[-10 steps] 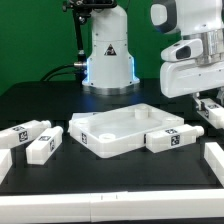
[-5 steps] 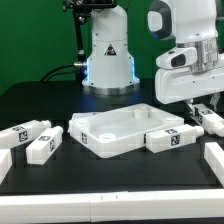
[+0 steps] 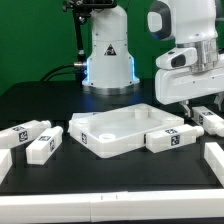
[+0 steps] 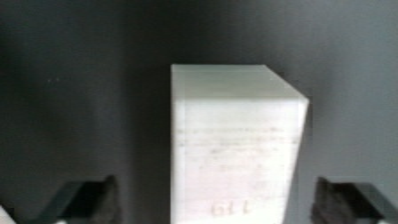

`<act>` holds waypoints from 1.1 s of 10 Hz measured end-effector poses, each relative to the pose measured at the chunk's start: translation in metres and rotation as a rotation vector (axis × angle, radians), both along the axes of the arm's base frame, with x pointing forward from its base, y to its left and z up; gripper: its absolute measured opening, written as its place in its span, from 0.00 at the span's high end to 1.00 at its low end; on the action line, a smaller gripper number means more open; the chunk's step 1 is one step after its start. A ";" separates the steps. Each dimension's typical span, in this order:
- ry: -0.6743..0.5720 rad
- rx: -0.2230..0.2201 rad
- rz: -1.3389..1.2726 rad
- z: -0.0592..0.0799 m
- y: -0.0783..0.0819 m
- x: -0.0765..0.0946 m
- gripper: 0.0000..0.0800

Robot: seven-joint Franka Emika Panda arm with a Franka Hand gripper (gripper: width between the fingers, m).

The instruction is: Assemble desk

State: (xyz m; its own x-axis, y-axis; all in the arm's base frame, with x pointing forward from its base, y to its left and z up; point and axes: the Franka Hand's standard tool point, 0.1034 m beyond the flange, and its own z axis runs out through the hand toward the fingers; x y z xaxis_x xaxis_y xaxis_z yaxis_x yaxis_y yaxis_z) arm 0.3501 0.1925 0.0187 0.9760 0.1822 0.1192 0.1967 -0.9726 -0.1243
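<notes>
The white rimmed desk top (image 3: 120,130) lies flat in the middle of the black table. One tagged leg (image 3: 170,139) lies against its front right corner. Two more legs (image 3: 24,133) (image 3: 45,147) lie at the exterior view's left. Another leg (image 3: 212,121) lies at the exterior view's right, under my gripper (image 3: 197,106). In the wrist view that leg (image 4: 235,140) runs between my dark fingertips (image 4: 80,200), with a dark gap on each side. My gripper (image 4: 217,203) is open and straddles it without touching.
The robot's white base (image 3: 108,55) stands behind the desk top. White border bars lie near the table's front corners, one at the right (image 3: 214,161) and one at the left (image 3: 4,166).
The gripper moved toward the exterior view's left and lowered the right-hand leg onto the table. Its jaws then spread and let go of that leg.
</notes>
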 end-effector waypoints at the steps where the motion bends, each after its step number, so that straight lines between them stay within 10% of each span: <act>1: -0.007 -0.004 0.014 0.005 -0.003 0.004 0.22; 4: -0.002 -0.058 0.166 0.050 -0.030 0.033 0.19; 6: -0.028 -0.074 0.278 0.068 -0.015 0.038 0.19; 8: -0.042 -0.088 0.444 0.064 -0.020 0.039 0.19; 11: -0.069 -0.123 0.879 0.051 -0.047 0.088 0.19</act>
